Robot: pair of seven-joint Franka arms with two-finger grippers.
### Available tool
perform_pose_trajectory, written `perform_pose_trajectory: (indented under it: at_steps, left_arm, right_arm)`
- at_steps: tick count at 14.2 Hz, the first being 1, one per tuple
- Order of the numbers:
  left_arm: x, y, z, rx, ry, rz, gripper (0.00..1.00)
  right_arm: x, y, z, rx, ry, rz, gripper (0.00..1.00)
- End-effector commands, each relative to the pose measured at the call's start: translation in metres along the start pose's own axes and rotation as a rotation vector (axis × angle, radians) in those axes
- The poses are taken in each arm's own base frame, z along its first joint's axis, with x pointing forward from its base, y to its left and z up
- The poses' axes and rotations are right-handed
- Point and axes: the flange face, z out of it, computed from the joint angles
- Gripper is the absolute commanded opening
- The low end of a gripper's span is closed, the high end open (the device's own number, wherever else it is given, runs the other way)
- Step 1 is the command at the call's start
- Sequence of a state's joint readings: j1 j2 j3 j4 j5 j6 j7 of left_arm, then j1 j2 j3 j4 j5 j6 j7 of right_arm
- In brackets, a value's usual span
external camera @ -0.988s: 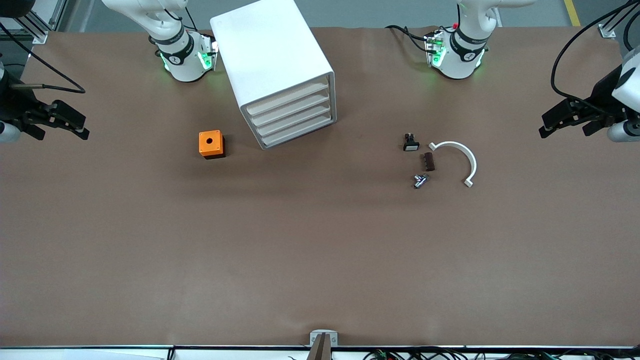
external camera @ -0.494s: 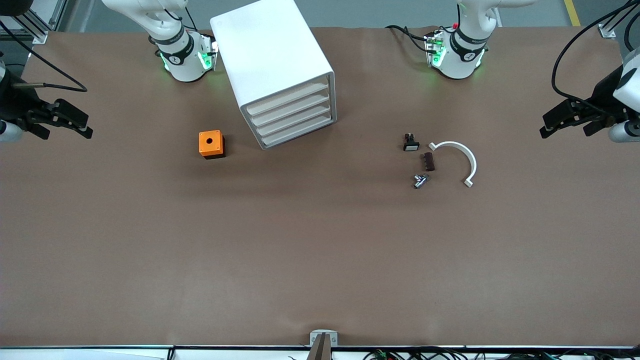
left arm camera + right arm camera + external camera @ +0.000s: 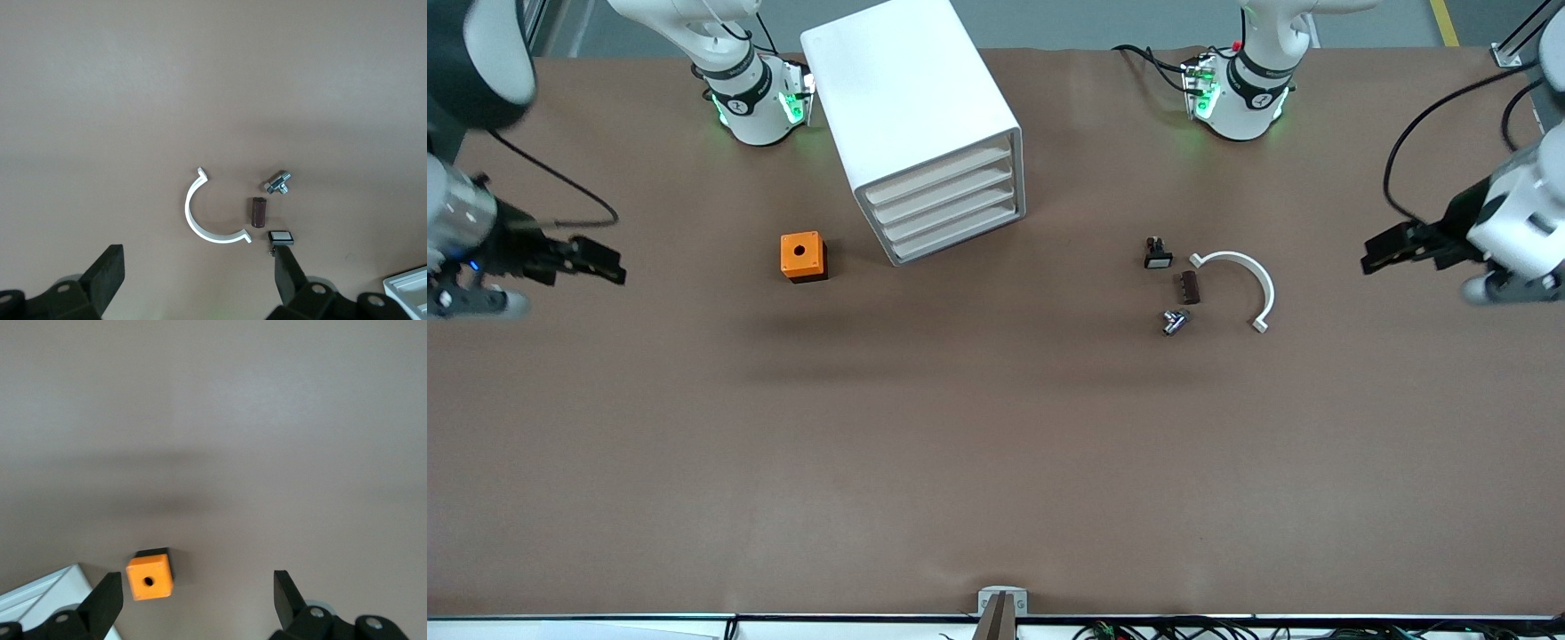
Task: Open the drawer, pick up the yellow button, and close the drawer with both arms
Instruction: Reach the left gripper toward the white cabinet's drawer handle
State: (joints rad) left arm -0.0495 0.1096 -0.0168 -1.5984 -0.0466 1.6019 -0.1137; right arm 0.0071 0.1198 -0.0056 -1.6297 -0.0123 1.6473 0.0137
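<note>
your left gripper (image 3: pixel 1376 253) hangs released, holding nothing, over the bare table at the left arm's end. out from it toward the table's middle lie a white curved clip (image 3: pixel 1247 283), a brown cylinder (image 3: pixel 1190 287), a small metal fitting (image 3: pixel 1173 321) and a black switch with a white face (image 3: pixel 1157 254). your right gripper (image 3: pixel 601 260) is also spread wide and holding nothing, over the right arm's end. inward from it sits an orange cube (image 3: pixel 803 255), then the white cabinet (image 3: pixel 911 120), whose top drawer (image 3: pixel 940 175) is shut. you cannot see the button.
</note>
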Motion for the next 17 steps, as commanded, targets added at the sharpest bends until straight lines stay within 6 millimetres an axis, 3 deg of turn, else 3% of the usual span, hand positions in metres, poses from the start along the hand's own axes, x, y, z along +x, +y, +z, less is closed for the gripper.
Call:
perform_pose_trajectory:
  at_steps: [1,4,7,9,11,15,17]
  left_arm:
    - [0.020,0.030,0.043,0.030,-0.080,0.051,0.99]
    - [0.036,0.056,0.103,0.050,-0.179,0.007,0.99]
    - [0.030,0.128,0.169,0.133,-0.263,-0.069,0.99]
    - [0.028,0.146,0.194,0.171,-0.289,-0.198,0.99]
    - [0.018,0.178,0.207,0.168,-0.312,-0.277,0.99]
    - [0.002,0.270,0.200,0.110,-0.423,-0.536,0.99]
    - [-0.006,0.295,0.204,0.108,-0.517,-0.708,0.99]
  right_arm:
    - [0.010,0.004,0.000,-0.062,-0.006,-0.011,1.00]
    - [0.010,0.000,0.005,-0.062,-0.023,-0.001,1.00]
    - [0.010,-0.001,0.007,-0.056,-0.027,0.000,1.00]
    - [0.010,0.001,0.007,-0.057,-0.027,-0.002,1.00]
    - [0.013,0.002,0.009,-0.064,-0.027,-0.013,1.00]
    - [0.013,0.001,0.011,-0.053,-0.027,0.002,1.00]
    - [0.012,0.000,0.012,-0.054,-0.034,0.001,1.00]
